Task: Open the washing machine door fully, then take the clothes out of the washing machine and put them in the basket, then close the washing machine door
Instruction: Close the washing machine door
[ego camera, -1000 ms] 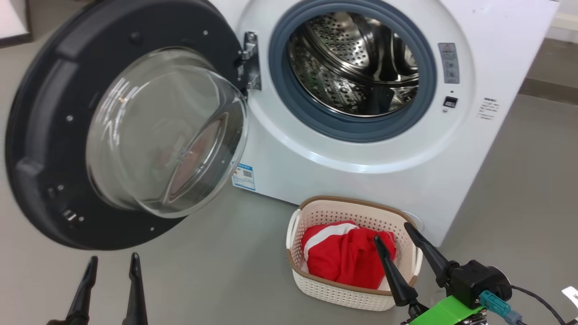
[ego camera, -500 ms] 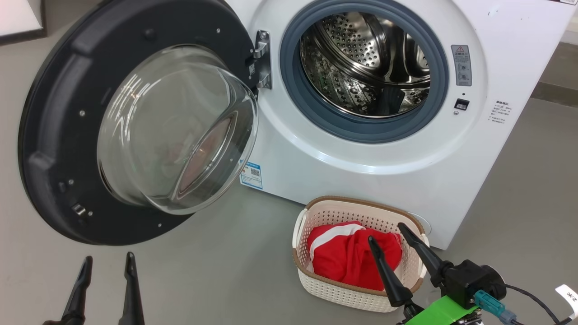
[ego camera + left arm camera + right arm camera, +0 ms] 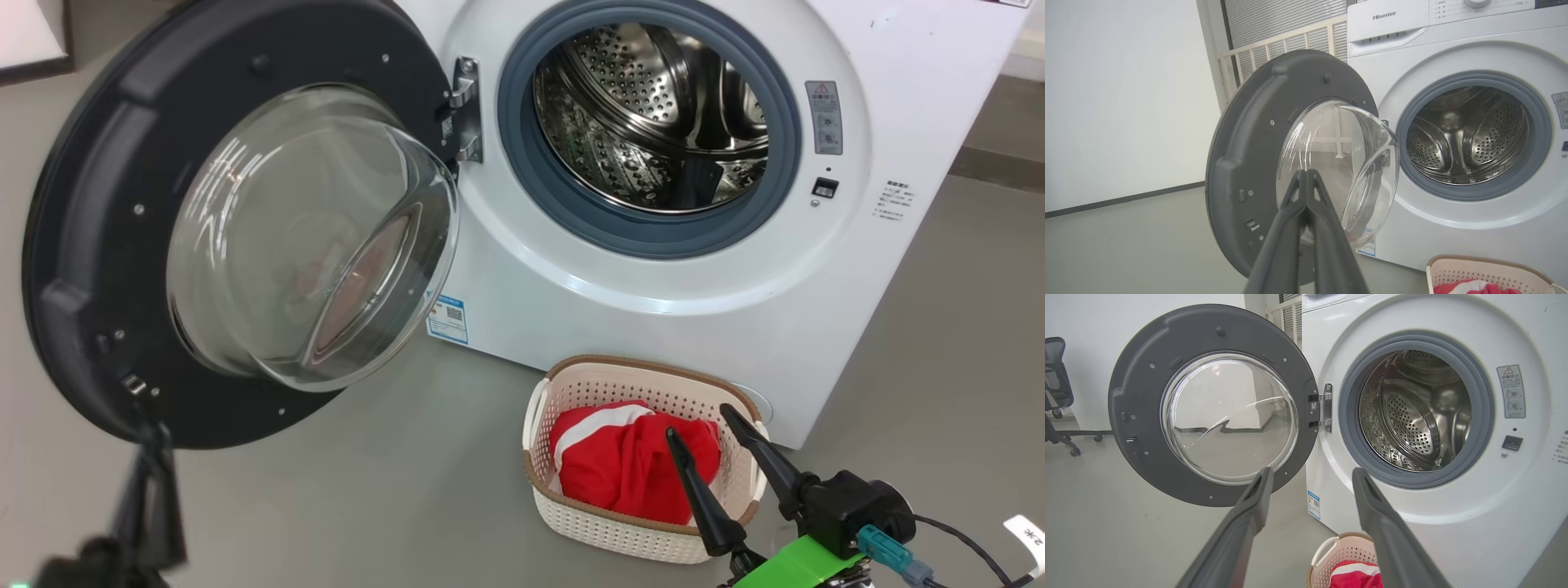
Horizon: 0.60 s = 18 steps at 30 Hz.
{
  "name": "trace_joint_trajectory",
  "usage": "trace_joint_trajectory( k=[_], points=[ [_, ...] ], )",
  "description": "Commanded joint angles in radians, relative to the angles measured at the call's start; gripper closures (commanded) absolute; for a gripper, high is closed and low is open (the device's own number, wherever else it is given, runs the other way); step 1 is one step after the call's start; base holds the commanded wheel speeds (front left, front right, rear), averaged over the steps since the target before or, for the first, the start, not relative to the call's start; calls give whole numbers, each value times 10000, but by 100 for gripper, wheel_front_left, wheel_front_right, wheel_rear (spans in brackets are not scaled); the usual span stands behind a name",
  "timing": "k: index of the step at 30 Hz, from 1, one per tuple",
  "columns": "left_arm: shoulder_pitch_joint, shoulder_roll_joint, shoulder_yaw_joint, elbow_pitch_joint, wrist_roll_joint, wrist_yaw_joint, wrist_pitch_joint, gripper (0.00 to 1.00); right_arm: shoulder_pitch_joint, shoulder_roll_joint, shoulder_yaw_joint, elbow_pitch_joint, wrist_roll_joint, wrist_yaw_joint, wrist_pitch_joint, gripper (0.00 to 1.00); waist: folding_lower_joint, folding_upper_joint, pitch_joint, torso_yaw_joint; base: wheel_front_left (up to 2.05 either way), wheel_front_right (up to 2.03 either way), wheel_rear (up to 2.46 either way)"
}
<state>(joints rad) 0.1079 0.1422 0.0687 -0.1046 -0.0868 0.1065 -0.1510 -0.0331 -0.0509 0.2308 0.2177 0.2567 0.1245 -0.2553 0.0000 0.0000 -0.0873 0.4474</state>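
Shut now and swung upward since a second ago, the left gripper is caught blurred at the lower edge of the washing machine door; a slight camera shift is noted too.

Head view: the drum of the washing machine is seen bare. The clothes are heaped in the basket on the floor just in front of it. The right gripper is held spread above them.

Left wrist view: the fingers are pressed together and aimed at the door's clear window. Closing looks to be the step, and the push is best placed on the black rim, far from the hinge, and followed round the arc.

Right wrist view: smooth grey floor, a white wall and an office chair are shown.
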Motion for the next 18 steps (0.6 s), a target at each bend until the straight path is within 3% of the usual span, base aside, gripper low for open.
trace_joint_trajectory(
  k=[1, 12, 18],
  points=[
    [-898, 280, 474, -378, 83, 111, -154, 100, -403, 6, 169, -210, 69, 62, -65, 0, 0, 0, 31, -75, 0, 0, 0],
    [-3325, 1537, 1353, 233, 213, 385, -323, 100, -485, -64, 141, -78, -53, 62, -65, 0, 0, 0, 143, -496, 0, 0, 0],
    [-5337, 1839, 1825, 1665, -1046, -59, -270, 100, -445, -152, 218, 89, -68, 62, -65, 0, 0, 0, 153, -540, 0, 0, 0]
  ],
)
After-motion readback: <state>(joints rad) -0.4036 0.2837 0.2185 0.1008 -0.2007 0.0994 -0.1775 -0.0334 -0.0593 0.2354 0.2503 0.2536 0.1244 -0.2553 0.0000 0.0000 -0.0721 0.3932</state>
